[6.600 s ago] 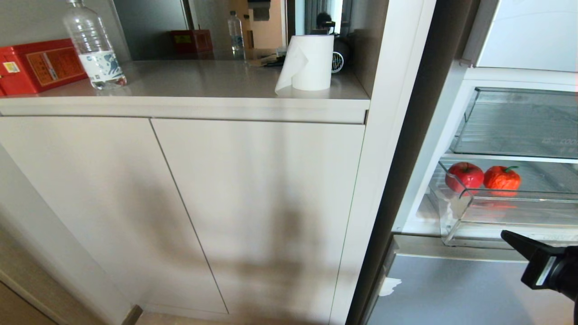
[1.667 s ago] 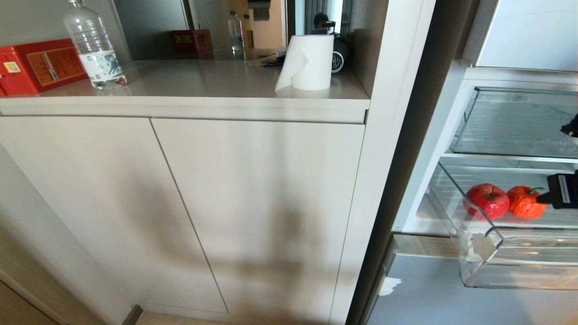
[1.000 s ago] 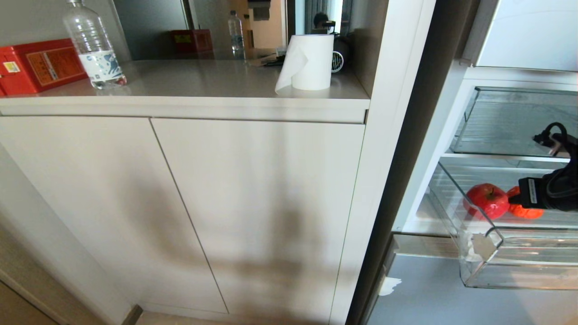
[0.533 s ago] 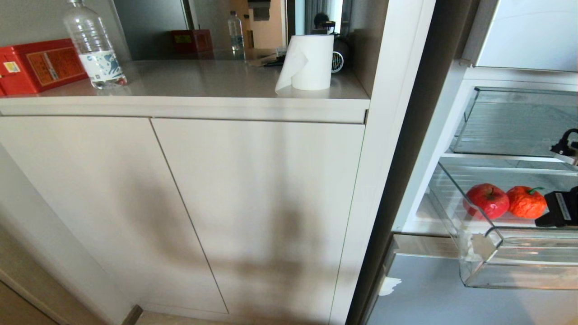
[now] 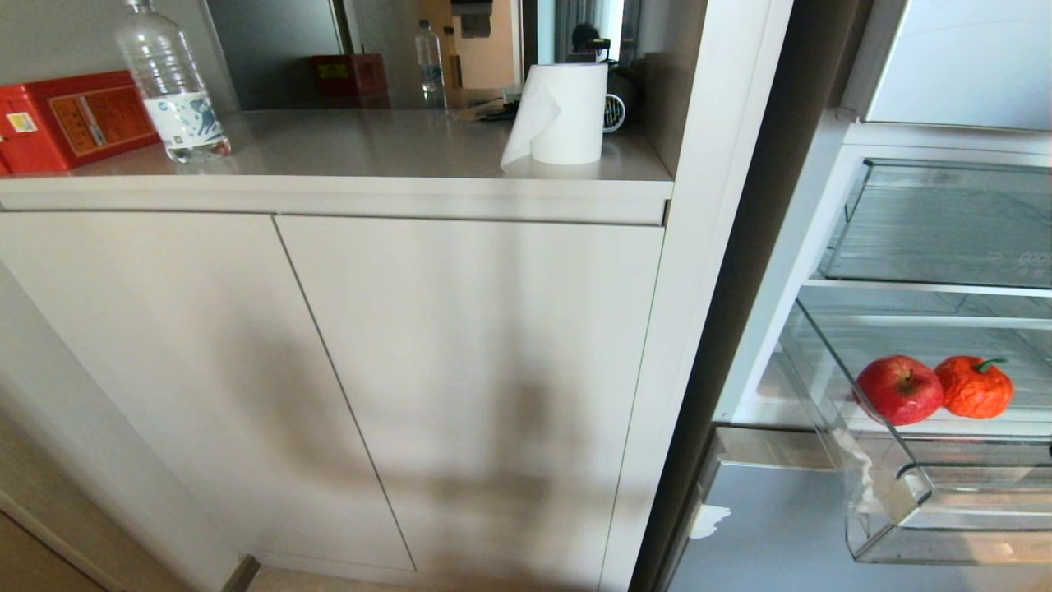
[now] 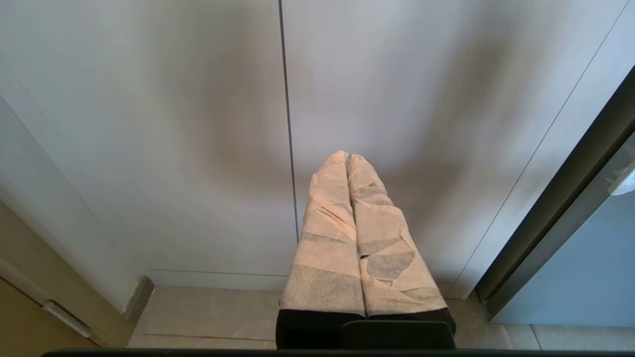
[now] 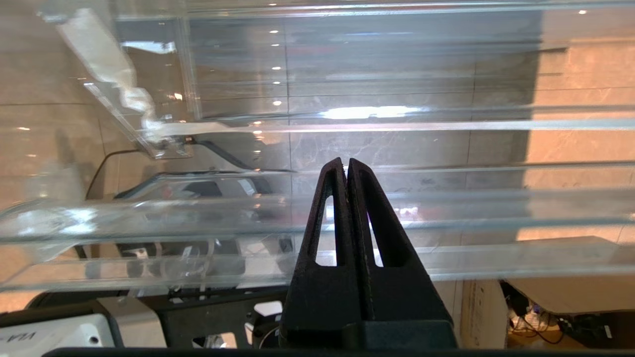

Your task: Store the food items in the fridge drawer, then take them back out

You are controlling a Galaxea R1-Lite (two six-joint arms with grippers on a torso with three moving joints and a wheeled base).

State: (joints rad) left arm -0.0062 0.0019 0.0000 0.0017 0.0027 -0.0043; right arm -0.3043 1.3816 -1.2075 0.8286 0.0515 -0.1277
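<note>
With the fridge drawer [image 5: 892, 493] pulled out, the take-out step begins: the clenched, empty right gripper [image 7: 346, 166] above its front lip must open for the tomato-like fruit [image 5: 975, 386].

- The right gripper [image 7: 347, 166] has its fingertips pressed together above the drawer [image 7: 307, 218] front lip.
- Past the fingertips, in the drawer, the tomato [image 5: 974, 386] lies just right of the apple [image 5: 899, 390].

A home kitchen: pale cabinets [image 5: 329, 370] at nine o'clock, paper-towel roll [image 5: 563, 115] on top, open fridge [image 5: 830, 205] at three.
</note>
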